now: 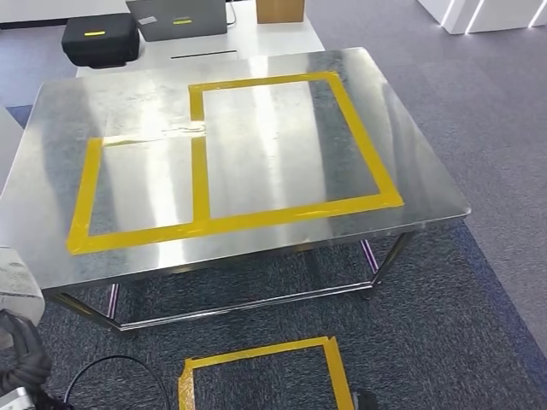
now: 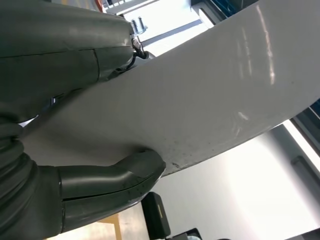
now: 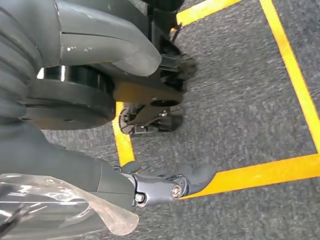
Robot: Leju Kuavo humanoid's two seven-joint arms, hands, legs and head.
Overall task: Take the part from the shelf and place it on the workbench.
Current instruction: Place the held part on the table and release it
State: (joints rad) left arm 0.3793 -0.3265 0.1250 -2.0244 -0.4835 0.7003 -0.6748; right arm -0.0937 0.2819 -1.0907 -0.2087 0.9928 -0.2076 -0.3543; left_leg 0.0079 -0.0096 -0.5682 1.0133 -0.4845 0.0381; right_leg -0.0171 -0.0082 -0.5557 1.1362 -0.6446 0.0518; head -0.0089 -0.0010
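Left hand (image 2: 75,125) has the part (image 2: 211,95), a pale grey sheet, pinched between thumb and fingers, low at the robot's left. Right hand (image 3: 124,125) hangs over grey carpet (image 3: 241,100), fingers loose, gripping nothing. Steel workbench (image 1: 258,248) with yellow tape (image 1: 200,179) sits ahead.

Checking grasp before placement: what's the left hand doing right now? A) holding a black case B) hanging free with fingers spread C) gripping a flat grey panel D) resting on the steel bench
C: in the left wrist view the left hand clamps the flat grey panel, thumb under its edge and fingers across the other face.
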